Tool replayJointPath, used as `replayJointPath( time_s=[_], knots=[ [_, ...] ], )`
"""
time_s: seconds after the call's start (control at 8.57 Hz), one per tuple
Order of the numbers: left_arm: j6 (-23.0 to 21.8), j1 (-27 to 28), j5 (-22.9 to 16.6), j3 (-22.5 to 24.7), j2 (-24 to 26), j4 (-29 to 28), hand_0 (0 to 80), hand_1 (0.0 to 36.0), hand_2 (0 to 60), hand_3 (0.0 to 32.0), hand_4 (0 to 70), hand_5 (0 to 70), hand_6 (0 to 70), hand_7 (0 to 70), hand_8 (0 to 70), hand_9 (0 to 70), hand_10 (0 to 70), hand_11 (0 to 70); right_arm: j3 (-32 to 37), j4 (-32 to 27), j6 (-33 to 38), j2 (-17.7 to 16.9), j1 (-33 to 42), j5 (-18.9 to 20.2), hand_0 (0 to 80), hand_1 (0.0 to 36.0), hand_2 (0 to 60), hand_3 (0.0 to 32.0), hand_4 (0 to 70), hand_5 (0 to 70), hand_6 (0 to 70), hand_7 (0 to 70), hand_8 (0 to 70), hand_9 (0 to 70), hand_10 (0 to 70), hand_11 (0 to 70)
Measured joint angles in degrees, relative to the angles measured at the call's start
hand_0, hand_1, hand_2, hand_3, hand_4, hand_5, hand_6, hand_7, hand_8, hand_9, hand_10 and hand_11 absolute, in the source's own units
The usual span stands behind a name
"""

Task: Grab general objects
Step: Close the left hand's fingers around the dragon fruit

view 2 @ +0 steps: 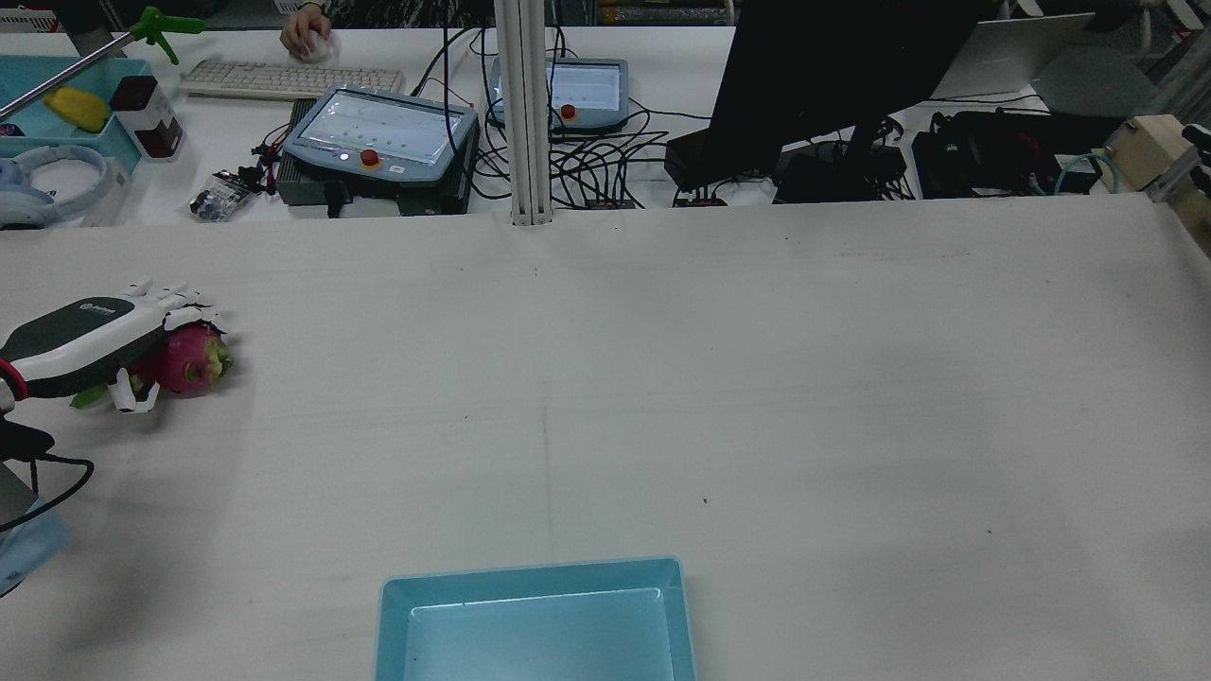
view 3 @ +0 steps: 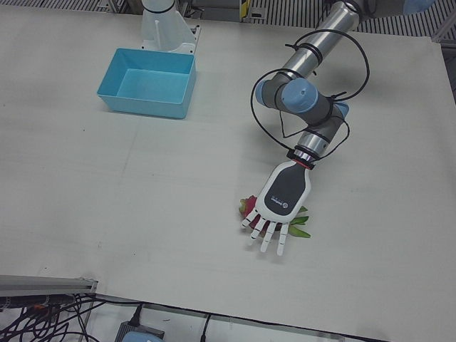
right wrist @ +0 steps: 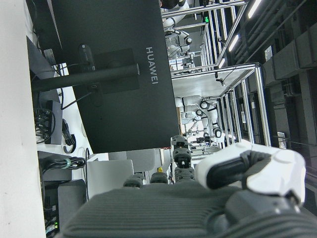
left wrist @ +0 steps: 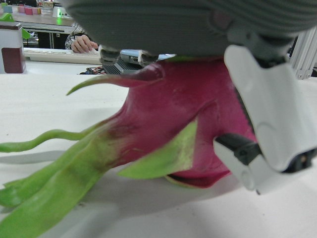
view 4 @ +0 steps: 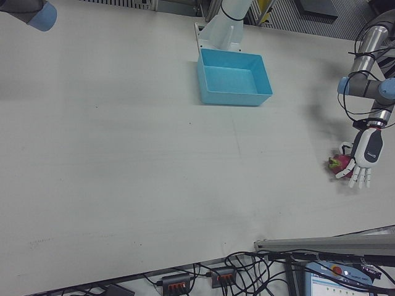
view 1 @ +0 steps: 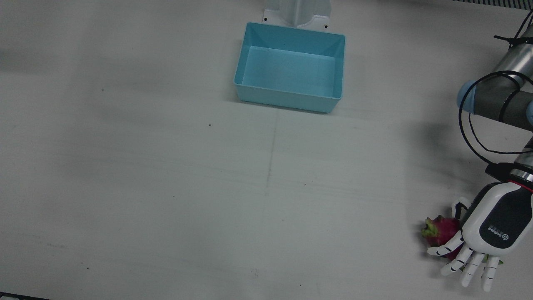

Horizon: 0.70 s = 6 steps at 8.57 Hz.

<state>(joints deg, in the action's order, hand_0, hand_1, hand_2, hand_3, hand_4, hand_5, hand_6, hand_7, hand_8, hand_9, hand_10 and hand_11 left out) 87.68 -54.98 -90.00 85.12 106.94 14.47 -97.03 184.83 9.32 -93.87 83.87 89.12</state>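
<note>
A magenta dragon fruit (view 1: 440, 230) with green leaf tips lies on the white table near the operators' edge, on my left side. My left hand (view 1: 495, 225) hovers palm down right over it, fingers stretched out flat and spread past the fruit. In the left hand view the fruit (left wrist: 168, 129) rests on the table under the palm, with the thumb (left wrist: 267, 129) beside it. The fingers are not curled around it. The rear view shows the same hand (view 2: 76, 345) over the fruit (view 2: 194, 361). My right hand (right wrist: 198, 208) shows only in its own view, held up and empty.
An empty light-blue bin (view 1: 245, 89) stands at the table's middle near the robot's pedestal, also seen in the rear view (view 2: 388, 615). Beyond the table's far edge in the rear view are teach pendants (view 2: 378, 142), cables and a monitor (view 2: 833, 66).
</note>
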Motion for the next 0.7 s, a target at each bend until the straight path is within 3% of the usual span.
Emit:
replayJointPath(
  time_s=[0.12,0.23,0.35,0.47,0.7],
  knots=[
    [0.0,0.0,0.0,0.0,0.0,0.0,41.8,21.8,60.0,0.6,5.3,53.6,16.7,41.3,21.3,15.6,6.7,10.7,0.0,0.0,0.0,0.0,0.0,0.0,0.0,0.0,0.0,0.0,0.0,0.0,0.0,0.0,0.0,0.0,0.0,0.0],
    [0.1,0.0,0.0,0.0,0.0,0.0,43.3,23.3,60.0,0.0,8.3,65.6,24.2,52.5,28.1,25.1,13.2,20.1,0.0,0.0,0.0,0.0,0.0,0.0,0.0,0.0,0.0,0.0,0.0,0.0,0.0,0.0,0.0,0.0,0.0,0.0],
    [0.1,0.0,0.1,0.0,0.0,0.1,44.0,23.9,60.0,0.0,12.0,70.0,32.1,61.3,33.9,32.7,16.6,24.9,0.0,0.0,0.0,0.0,0.0,0.0,0.0,0.0,0.0,0.0,0.0,0.0,0.0,0.0,0.0,0.0,0.0,0.0],
    [0.3,0.0,0.1,0.1,0.0,0.1,43.7,23.3,60.0,0.0,16.1,70.0,39.9,68.3,39.0,39.3,18.1,27.1,0.0,0.1,0.0,0.0,0.0,0.0,0.0,0.0,0.0,0.0,0.0,0.0,0.0,0.0,0.0,0.0,0.0,0.0],
    [0.3,0.0,0.1,0.2,0.1,0.2,44.7,23.6,60.0,0.0,28.3,70.0,63.1,70.0,53.6,64.4,25.5,37.6,0.0,0.1,0.0,0.0,0.0,0.0,0.0,0.0,0.0,0.0,0.0,0.0,0.0,0.0,0.0,0.0,0.0,0.0]
  ],
)
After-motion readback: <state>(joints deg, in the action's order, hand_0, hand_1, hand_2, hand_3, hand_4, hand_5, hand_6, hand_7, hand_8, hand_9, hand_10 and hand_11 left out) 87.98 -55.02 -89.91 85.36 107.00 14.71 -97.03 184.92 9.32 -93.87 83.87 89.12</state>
